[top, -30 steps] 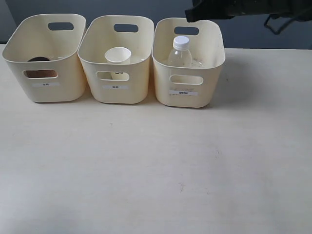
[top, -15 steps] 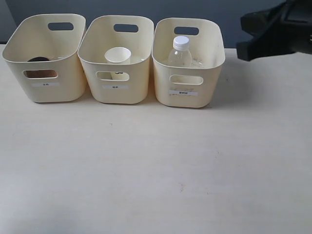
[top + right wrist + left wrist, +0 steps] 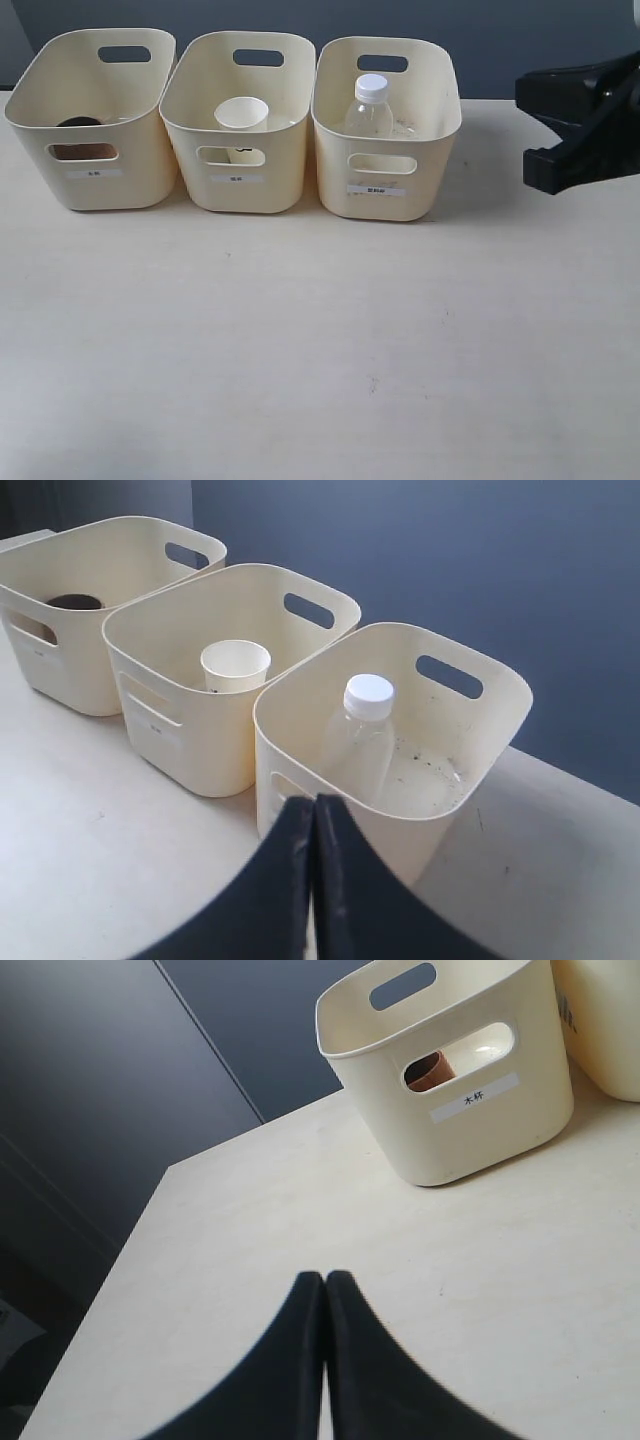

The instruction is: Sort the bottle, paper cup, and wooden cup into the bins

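Note:
Three cream bins stand in a row at the back of the table. Inside the left bin (image 3: 92,188) sits the wooden cup (image 3: 78,123), brown behind the handle cut-out (image 3: 430,1068). The paper cup (image 3: 241,113) stands upright in the middle bin (image 3: 240,195). In the right bin (image 3: 385,205) the clear bottle (image 3: 369,108) stands upright with its white cap on. My right gripper (image 3: 313,802) is shut on nothing, and its arm (image 3: 590,100) hangs to the right of the bins. My left gripper (image 3: 325,1276) is also shut and empty, well above bare table short of the left bin.
The pale wooden table (image 3: 320,340) stretches wide in front of the bins. A dark blue-grey wall (image 3: 450,560) rises just behind them. The table's left edge (image 3: 140,1220) drops off near the left gripper.
The right arm has swung from above the right bin out to the right, away from the bins. The bins and their contents have not moved.

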`<state>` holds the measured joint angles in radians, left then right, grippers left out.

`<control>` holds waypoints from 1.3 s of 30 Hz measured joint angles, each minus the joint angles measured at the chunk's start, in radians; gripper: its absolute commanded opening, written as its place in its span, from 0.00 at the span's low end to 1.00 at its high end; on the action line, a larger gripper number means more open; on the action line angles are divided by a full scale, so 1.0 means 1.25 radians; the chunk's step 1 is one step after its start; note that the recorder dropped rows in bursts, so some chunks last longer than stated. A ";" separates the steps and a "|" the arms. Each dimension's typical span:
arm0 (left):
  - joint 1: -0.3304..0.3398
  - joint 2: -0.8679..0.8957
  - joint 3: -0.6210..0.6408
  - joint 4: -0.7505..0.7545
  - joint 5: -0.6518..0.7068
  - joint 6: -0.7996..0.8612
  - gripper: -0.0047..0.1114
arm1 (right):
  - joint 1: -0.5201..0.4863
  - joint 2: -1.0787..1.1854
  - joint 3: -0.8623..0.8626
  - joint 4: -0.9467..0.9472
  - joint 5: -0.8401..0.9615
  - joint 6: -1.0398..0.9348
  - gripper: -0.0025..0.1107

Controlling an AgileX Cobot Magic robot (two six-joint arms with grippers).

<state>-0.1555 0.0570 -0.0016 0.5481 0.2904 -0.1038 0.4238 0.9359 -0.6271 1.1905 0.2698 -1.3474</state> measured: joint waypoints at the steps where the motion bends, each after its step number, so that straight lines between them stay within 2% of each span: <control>1: 0.000 0.000 0.000 0.000 0.000 0.000 0.04 | 0.000 0.000 0.000 -0.003 0.000 0.000 0.03; 5: 0.000 0.000 0.000 0.000 0.000 0.000 0.04 | -0.042 -0.042 0.002 -0.043 0.008 -0.004 0.03; 16: 0.000 0.000 0.000 0.000 0.000 0.000 0.04 | -0.233 -0.324 0.002 -0.053 -0.004 -0.004 0.03; 19: 0.000 0.000 0.000 0.000 0.000 0.000 0.04 | -0.275 -0.408 0.010 -0.053 0.030 0.007 0.03; 26: 0.000 0.000 0.000 0.000 0.000 0.000 0.04 | -0.386 -0.603 0.146 -0.053 0.118 0.012 0.03; 33: 0.000 0.000 0.000 0.000 0.000 0.000 0.04 | -0.409 -0.736 0.352 -0.056 -0.002 0.059 0.03; 39: 0.000 0.000 0.000 0.000 0.000 0.000 0.04 | -0.412 -0.743 0.459 -0.006 -0.155 0.127 0.03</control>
<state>-0.1555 0.0570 -0.0016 0.5481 0.2904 -0.1038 -0.0917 0.0068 -0.0533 1.1825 0.0761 -1.1890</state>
